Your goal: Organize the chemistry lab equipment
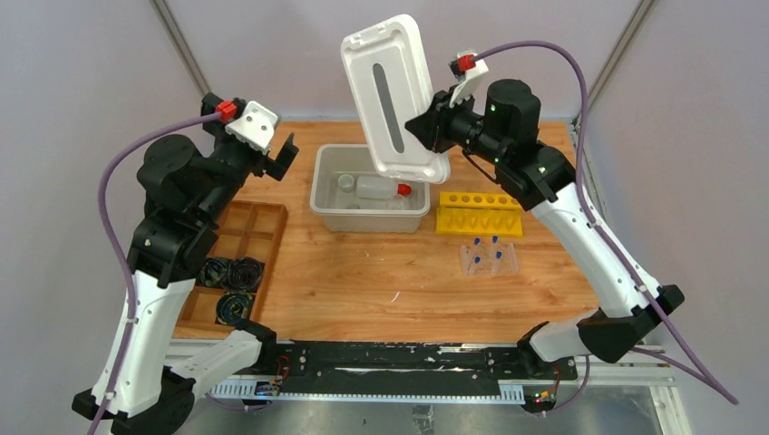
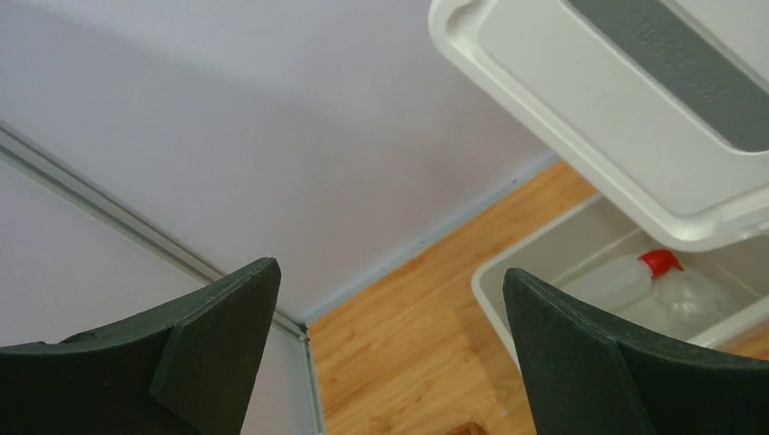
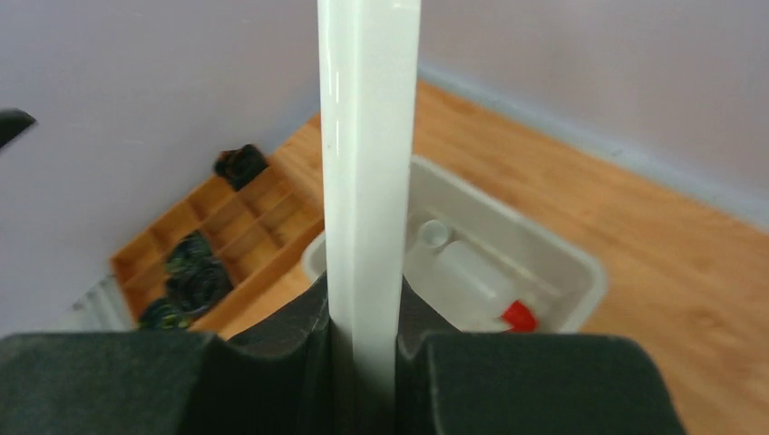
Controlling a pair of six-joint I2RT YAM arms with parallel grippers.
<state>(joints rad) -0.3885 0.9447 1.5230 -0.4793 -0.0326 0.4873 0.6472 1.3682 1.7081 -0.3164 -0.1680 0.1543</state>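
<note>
Nearest, on the left, the tray (image 1: 247,227) holds black coils (image 1: 231,276) in its near compartments; they are no part of the job. To the right, four blue-capped tubes (image 1: 485,252) seem to stand caps up in a clear holder (image 1: 511,265). They are just in front of the yellow rack (image 1: 479,220), whose long axis runs left to right with its row of holes facing up. I judge the tubes are meant for it.

Beyond, the bin (image 1: 367,220) sits mid-table with its top open. In it the bottle (image 1: 379,188) lies on its side, long axis left to right, red nozzle toward the rack. A small cup (image 1: 346,182) stands mouth up near the bottle's base.

Above the bin's far right corner the right gripper (image 3: 363,344) is clamped narrow on one edge of the lid (image 1: 394,100), a pad on each face. The lid hangs nearly on edge, long axis running up and to the left, grey strip toward the overhead camera. I judge it is held off so the bin's contents can be reached.

The left gripper (image 2: 390,362) hovers raised to the left of the bin, jaws spread wide and empty. It faces lid and bin, probably ready to reach in or take the lid.
</note>
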